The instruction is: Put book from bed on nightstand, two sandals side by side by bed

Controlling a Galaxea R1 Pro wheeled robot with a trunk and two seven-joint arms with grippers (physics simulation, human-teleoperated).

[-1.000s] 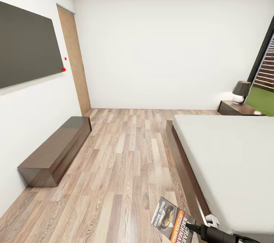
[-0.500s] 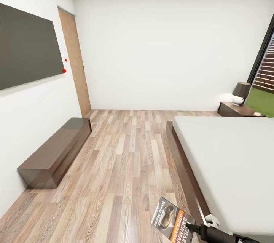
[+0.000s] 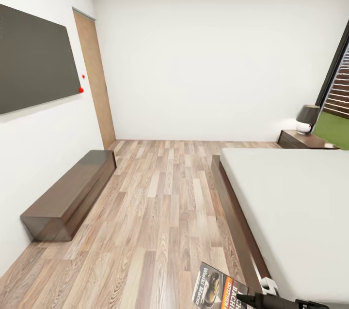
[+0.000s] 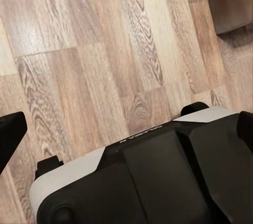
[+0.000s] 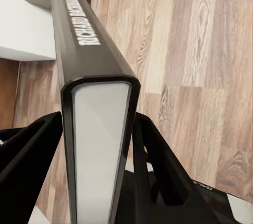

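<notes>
- Right gripper (image 5: 100,145), at the head view's lower edge: arm reaching forward, low over the wood-plank floor (image 3: 155,212), black fingers (image 5: 31,155) clamped on either side of the book (image 3: 215,288).
- Book: held above the floor just beside the bed (image 3: 291,202) frame, cover facing up; white lettering along its dark spine in the right wrist view.
- Left gripper (image 4: 126,129): pointing down over the floor, fingertips spread wide, nothing between them.
- Bench (image 3: 70,193): long, dark, against the left wall.
- Nightstand (image 3: 303,139): beyond the bed's far side, bearing a dark-shaded lamp (image 3: 307,117).
</notes>
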